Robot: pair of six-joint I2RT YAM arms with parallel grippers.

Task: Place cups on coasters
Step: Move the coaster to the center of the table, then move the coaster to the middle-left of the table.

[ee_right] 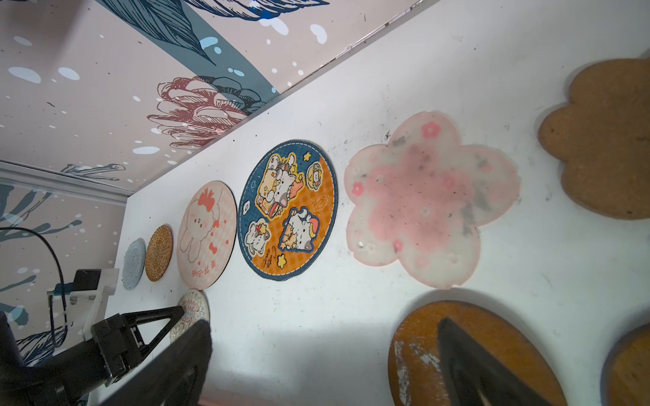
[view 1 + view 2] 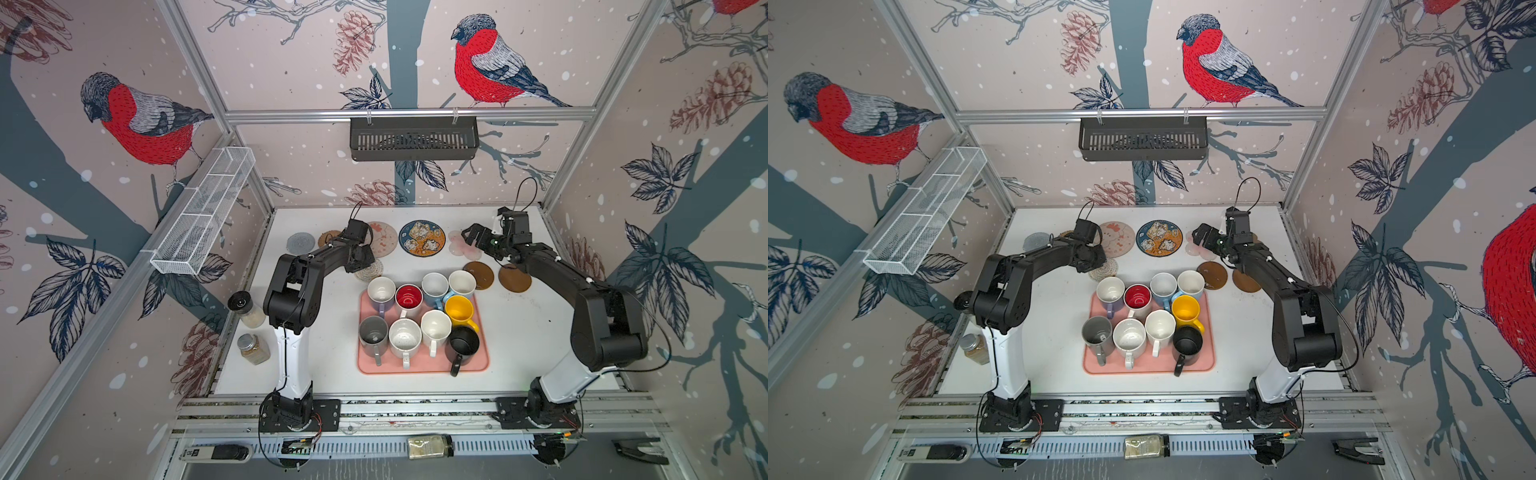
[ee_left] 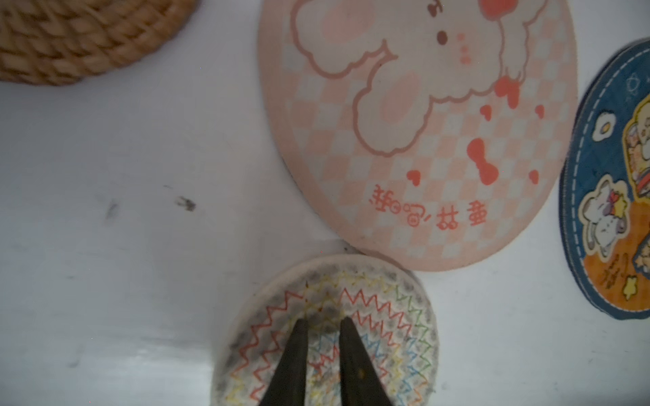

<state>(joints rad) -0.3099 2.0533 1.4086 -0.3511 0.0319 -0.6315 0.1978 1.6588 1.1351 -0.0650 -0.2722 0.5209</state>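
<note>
**Coaster shuffle, no cups placed yet**

Table (image 2: 324,365) first: all nine cups (image 2: 435,326) are packed on the pink tray (image 2: 482,361). The coasters (image 2: 422,237) lie along the back edge and none has a cup on it.

My read is that the left side is sorting out the cream coaster (image 3: 351,298). It sits just behind the tray's back-left corner and butts up against the beige coaster (image 3: 422,140).

If I were doing this I'd drag it sideways onto bare table, clear of the beige one. I'd also keep it off the back row of cups so a mug can land flat. Press lightly, because that woven mat looks like it'd bunch up under a hard push.

Left arm (image 2: 291,291) is bent at the elbow, with the forearm reaching back and inward and the wrist pointing down. On the left gripper (image 3: 324,320) the fingers (image 3: 292,358) are nearly together with just a sliver between them. The tips are down on the coaster's face and don't look like they're pinching anything.

Right arm (image 2: 602,316) stretches toward the back. The right gripper (image 1: 323,323) is spread wide and empty, hanging above the table near the flower (image 1: 422,197), with one finger over a brown disc (image 1: 415,351).
</note>
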